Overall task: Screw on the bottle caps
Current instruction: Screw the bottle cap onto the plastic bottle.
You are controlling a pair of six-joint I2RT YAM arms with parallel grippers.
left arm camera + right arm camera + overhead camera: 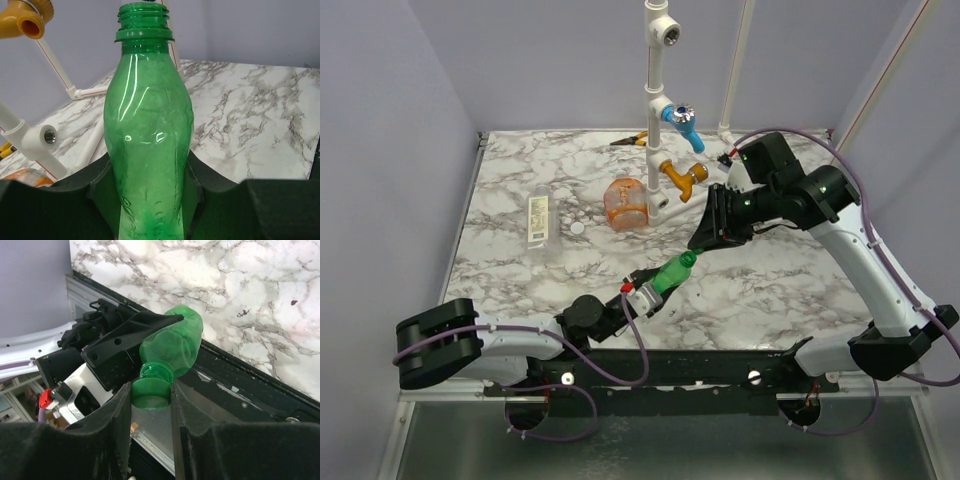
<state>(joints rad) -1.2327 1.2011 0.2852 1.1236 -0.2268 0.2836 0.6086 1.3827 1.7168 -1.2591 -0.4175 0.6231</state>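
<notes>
Here we are at the threading step: the dark green cap [150, 392] has to meet the mouth of the slim green bottle [148, 125] and be turned down onto it.

To do this well, we would first bring the cap square to the neck, its axis in line with the bottle's. The bottle is tilted, mouth up and toward the right arm, so the right wrist must match that lean or the thread will cross. We would press only lightly along the neck while turning. If the cap rocks or binds at the start, we judge it better to back off a little and reseat than to force it. The other hand should do nothing but resist the twist.

The right fingers [120, 420] pinch the cap by its ribbed side, one on each flank, with its open face toward the bottle. In the right wrist view the cap sits right at the neck, touching or nearly touching the threaded part. We cannot tell whether any thread has caught. The left wrist view shows the threads bare below the mouth, so the cap is at most barely started.

The left fingers [95, 200] are clamped on the lower body of the bottle, holding it off the table [780, 290] near its front edge, the neck well beyond their tips.
</notes>
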